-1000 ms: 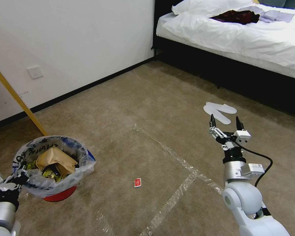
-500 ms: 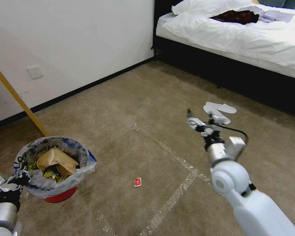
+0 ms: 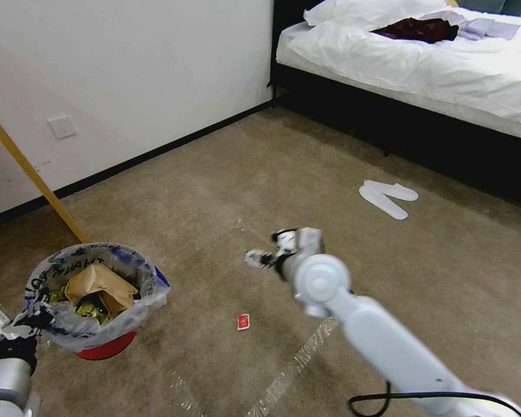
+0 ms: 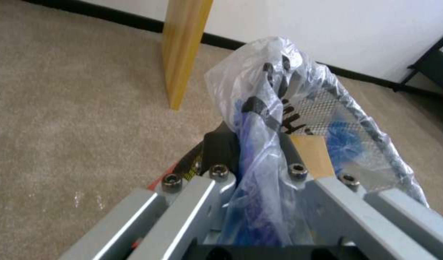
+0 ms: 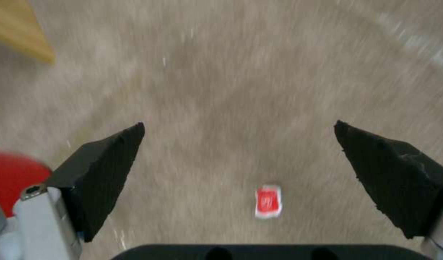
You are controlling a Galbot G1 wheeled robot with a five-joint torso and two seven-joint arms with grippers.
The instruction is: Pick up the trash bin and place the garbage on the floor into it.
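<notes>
The trash bin (image 3: 107,343), a red bucket lined with a printed clear bag, hangs low at the left over the floor (image 3: 214,191). It holds a brown paper bag (image 3: 101,284) and other litter. My left gripper (image 3: 26,323) is shut on its rim; the left wrist view shows the fingers (image 4: 216,151) clamped on the bag (image 4: 279,108). One piece of garbage, a small red wrapper (image 3: 244,322), lies on the carpet. My right gripper (image 3: 257,258) hovers above it, open. In the right wrist view the wrapper (image 5: 268,201) lies between the spread fingertips of the right gripper (image 5: 238,124).
White slippers (image 3: 388,197) lie by the dark-framed bed (image 3: 417,63) at the back right. A slanting yellow wooden pole (image 3: 35,179) leans by the wall behind the bin. Shiny tape lines (image 3: 298,362) cross the carpet.
My right arm has swung left and down, from near the slippers to above the red wrapper. The bin and the left gripper have stayed put.
</notes>
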